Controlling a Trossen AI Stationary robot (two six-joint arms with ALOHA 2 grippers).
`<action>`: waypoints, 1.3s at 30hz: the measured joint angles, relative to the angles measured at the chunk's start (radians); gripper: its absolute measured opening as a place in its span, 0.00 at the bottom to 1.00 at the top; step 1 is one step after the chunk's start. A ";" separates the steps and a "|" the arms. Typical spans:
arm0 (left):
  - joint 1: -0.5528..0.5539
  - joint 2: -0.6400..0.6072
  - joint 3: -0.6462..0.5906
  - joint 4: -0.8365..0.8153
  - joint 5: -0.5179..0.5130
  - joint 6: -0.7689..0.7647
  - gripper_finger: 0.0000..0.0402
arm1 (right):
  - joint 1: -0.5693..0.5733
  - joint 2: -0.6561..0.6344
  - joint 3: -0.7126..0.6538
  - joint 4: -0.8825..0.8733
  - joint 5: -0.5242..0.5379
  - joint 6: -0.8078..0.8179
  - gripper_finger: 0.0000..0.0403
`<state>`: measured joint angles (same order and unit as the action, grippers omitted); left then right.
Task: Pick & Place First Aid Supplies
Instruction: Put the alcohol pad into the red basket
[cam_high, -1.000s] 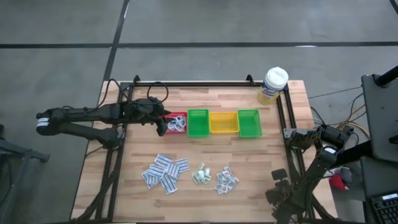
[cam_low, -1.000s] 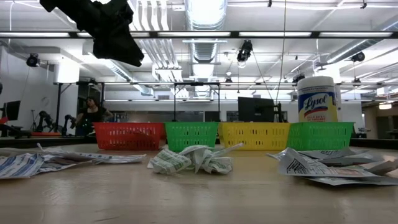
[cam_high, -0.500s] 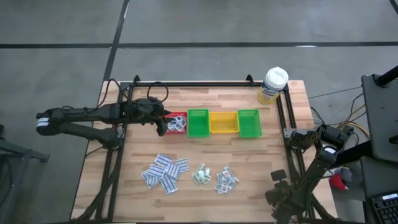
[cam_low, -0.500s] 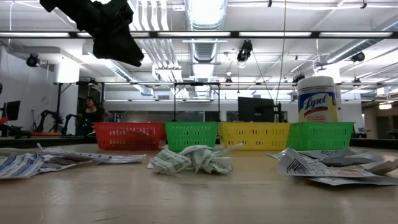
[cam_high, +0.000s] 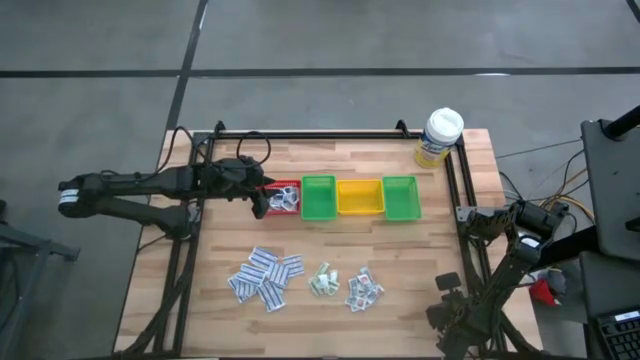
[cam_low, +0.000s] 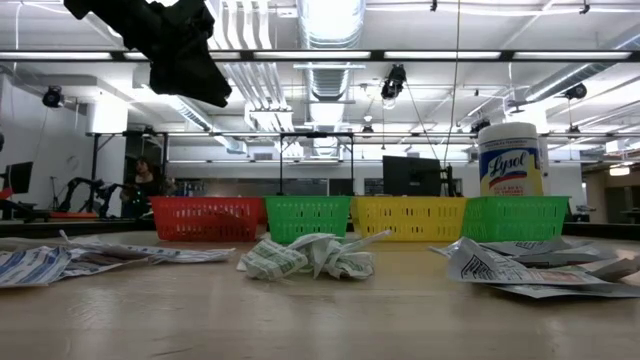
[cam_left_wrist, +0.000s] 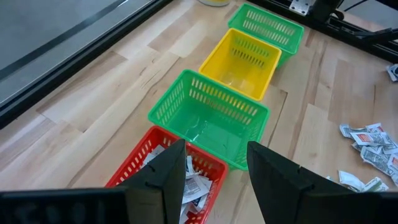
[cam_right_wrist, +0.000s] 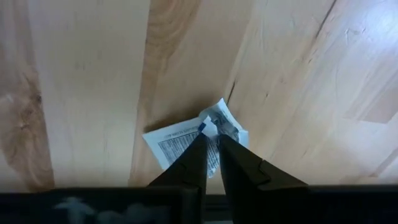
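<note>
Left wrist view: my left claw (cam_left_wrist: 217, 149) hangs wide over the red bin (cam_left_wrist: 138, 158), with the green bin (cam_left_wrist: 211, 115) touching it. My right claw (cam_right_wrist: 211, 137) pinches a packet (cam_right_wrist: 168, 142).

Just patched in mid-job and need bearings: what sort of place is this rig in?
Likely a robotics lab or workshop: exposed ceiling ducts and strip lights, a wooden butcher-block table in a black metal frame, grey concrete floor.
</note>
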<state>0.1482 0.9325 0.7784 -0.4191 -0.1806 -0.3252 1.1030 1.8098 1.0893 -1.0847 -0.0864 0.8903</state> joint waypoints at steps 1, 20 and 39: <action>0.000 0.000 0.000 0.000 0.000 0.000 0.41 | 0.000 0.000 -0.002 0.001 0.000 0.002 0.07; 0.000 0.000 0.000 0.000 0.000 0.000 0.41 | -0.006 -0.001 0.016 -0.022 -0.025 0.053 0.02; 0.000 0.000 0.000 0.000 0.000 0.000 0.41 | -0.114 -0.003 0.063 -0.035 0.083 0.049 0.02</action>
<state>0.1478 0.9327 0.7784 -0.4191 -0.1806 -0.3248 0.9888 1.8072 1.1522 -1.1194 -0.0038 0.9390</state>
